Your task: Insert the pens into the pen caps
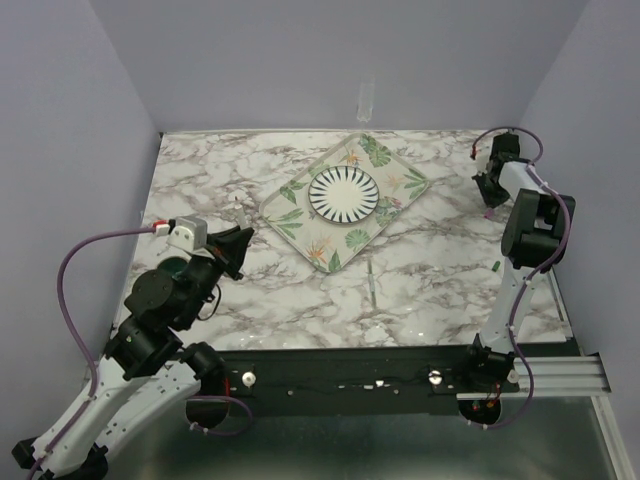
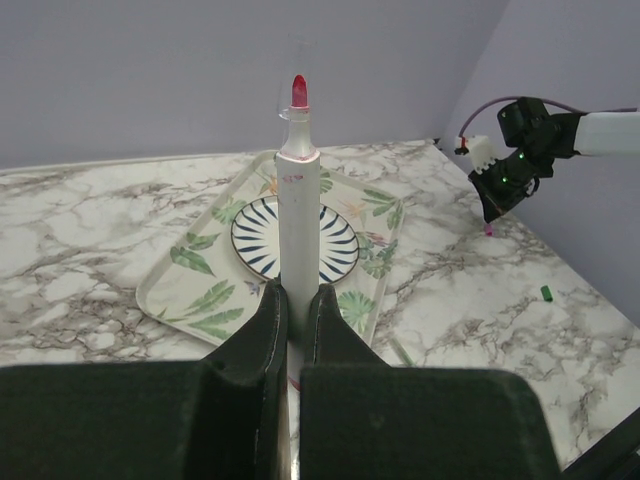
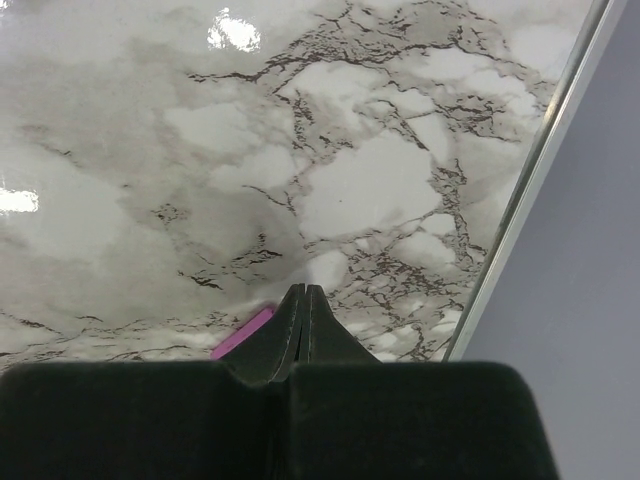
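White red-tipped marker pen (image 2: pixel 298 215) upright, clamped in left gripper (image 2: pixel 297 305) | small pink plastic cap (image 3: pixel 242 333) beside right gripper (image 3: pixel 302 305) (fingers pressed together) on marble table (image 3: pixel 350 190), near its right edge

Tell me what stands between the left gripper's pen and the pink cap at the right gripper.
Nothing visible does. The left gripper holds the red-tipped pen upright; the right gripper is shut beside the pink cap far to the right. Only the leaf-print tray and its striped plate lie flat between them, likely low enough to clear.
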### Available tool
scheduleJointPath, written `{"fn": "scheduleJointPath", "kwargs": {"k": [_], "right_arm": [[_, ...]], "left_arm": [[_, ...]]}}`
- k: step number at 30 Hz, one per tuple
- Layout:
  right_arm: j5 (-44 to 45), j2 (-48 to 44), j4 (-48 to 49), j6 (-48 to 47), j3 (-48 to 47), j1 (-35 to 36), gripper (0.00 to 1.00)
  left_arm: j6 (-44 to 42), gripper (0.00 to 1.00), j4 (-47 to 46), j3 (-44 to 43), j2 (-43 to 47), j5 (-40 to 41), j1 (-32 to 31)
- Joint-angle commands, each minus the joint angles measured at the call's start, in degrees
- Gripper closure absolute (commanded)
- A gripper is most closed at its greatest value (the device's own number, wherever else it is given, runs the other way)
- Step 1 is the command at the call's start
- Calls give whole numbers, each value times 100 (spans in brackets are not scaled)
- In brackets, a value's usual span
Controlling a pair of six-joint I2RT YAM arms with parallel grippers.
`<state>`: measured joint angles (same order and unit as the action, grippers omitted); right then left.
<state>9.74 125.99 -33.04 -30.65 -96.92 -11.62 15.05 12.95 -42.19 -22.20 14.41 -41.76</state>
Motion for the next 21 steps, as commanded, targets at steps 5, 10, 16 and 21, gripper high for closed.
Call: {"fn": "scheduleJointPath", "kwargs": {"k": [5,10,16,21], "right_arm": [[125,-181,-220,-81,244,81,99],[213,-259,-317,-20,323,124,99],[248,-444,-493,165,472,142,99],[90,-602,-388,147,649,186,99]], "left_arm": [[7,100,-109,71,163,123,-43],[7,100,-117,71,242,88,-43],[42,100,-143,71,303,0,-43],[68,100,-144,71,330,-61,-43]]}}
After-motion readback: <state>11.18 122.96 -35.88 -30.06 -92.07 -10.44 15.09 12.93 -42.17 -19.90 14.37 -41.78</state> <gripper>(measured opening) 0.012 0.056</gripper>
